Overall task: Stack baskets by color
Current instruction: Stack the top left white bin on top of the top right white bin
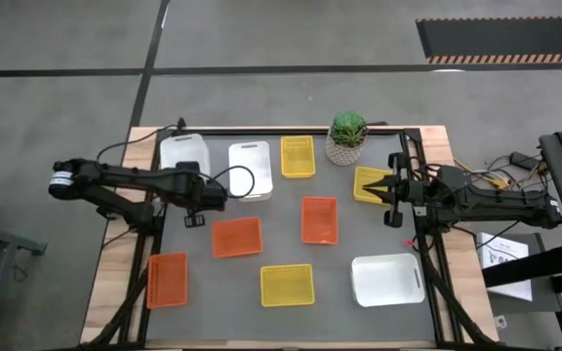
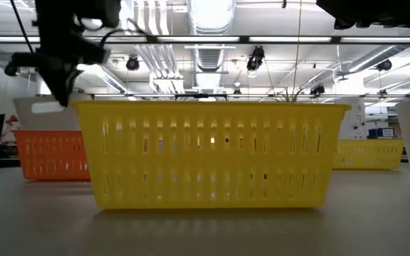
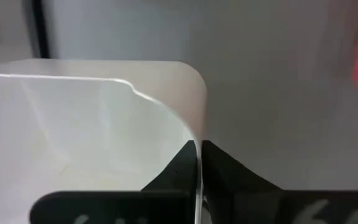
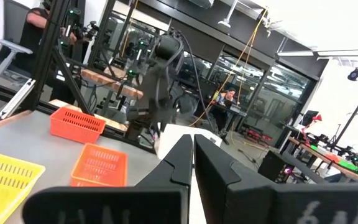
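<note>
The left tool (image 1: 224, 187) pinches the thin rim of a white basket (image 1: 250, 170) at the table's (image 1: 340, 278) far side, ready to lift it toward another white basket (image 1: 183, 153) alongside. The right tool (image 1: 392, 190) waits, pressed together, empty, beside a yellow basket (image 1: 370, 182).

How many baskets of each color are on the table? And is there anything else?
White baskets: 3
Yellow baskets: 3
Orange baskets: 3
Plant: 1
Total: 10
</note>
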